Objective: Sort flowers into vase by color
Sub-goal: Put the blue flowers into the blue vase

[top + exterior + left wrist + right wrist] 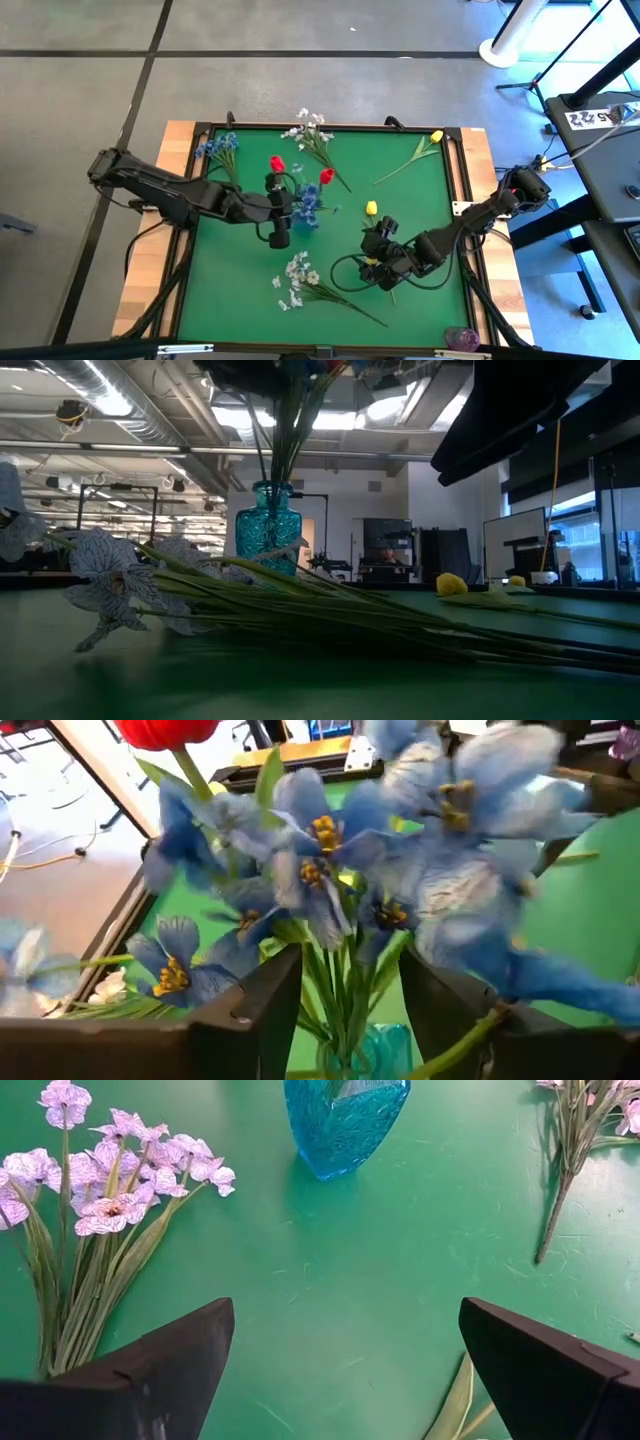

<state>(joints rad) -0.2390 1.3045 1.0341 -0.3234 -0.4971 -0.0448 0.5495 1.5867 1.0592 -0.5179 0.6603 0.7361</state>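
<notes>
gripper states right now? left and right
Left tool: open around the blue flower stems above the vase, not clamped.
Right tool: open, empty, above the mat.

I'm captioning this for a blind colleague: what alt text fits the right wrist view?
The right tool, open and empty, hangs over a green mat facing the base of a turquoise glass vase. A white blossom spray lies to one side, and another spray's stems to the other.
</notes>
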